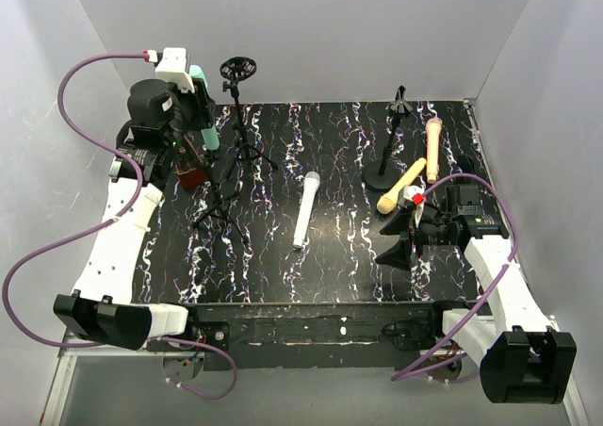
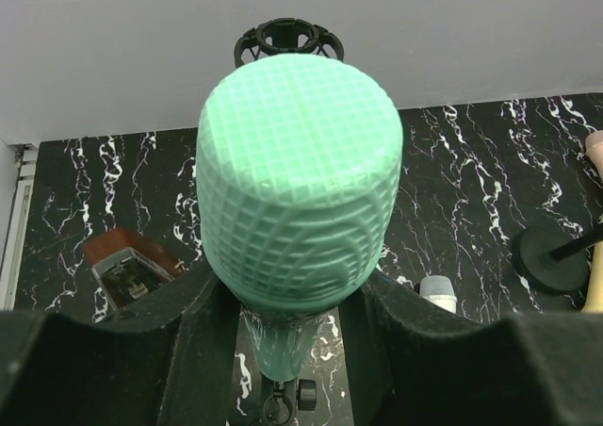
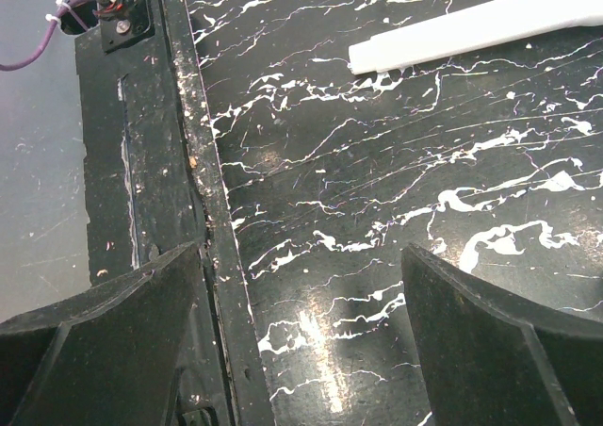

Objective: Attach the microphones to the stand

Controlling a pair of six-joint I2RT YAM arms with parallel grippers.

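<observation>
Counting the microphones: four, namely a green microphone (image 2: pixel 297 181), a white microphone (image 1: pixel 305 211), a yellow microphone (image 1: pixel 399 187) and a pink microphone (image 1: pixel 432 149).
Stands: three, a tripod stand (image 1: pixel 237 143) with a ring holder on top at the far left, another tripod stand just nearer, and a round-base stand (image 1: pixel 384 173) with a clip on top at the far right.
Green microphone: held off the bench (image 1: pixel 339 275) at the far left, close beside the tripod stands; long axis roughly upright, head up, handle down.
White microphone: flat on the middle of the bench, between the tripod stands and the round-base stand; long axis runs near to far with a slight lean, head at the far end.
Yellow microphone: flat, just beside the round base; it lies on a diagonal, head toward the near left, handle toward the far right.
Pink microphone: flat, right of the round-base stand; long axis near to far, head at the far end.
Left hand (image 2: pixel 297 336): clamped on the green microphone's handle just under the head, one finger on each side.
Right hand (image 3: pixel 301 313): fingers spread wide with nothing between them, low over the near right of the bench, near the yellow microphone's head.
Brown box (image 2: pixel 127 270): one, beside the tripod legs.
</observation>
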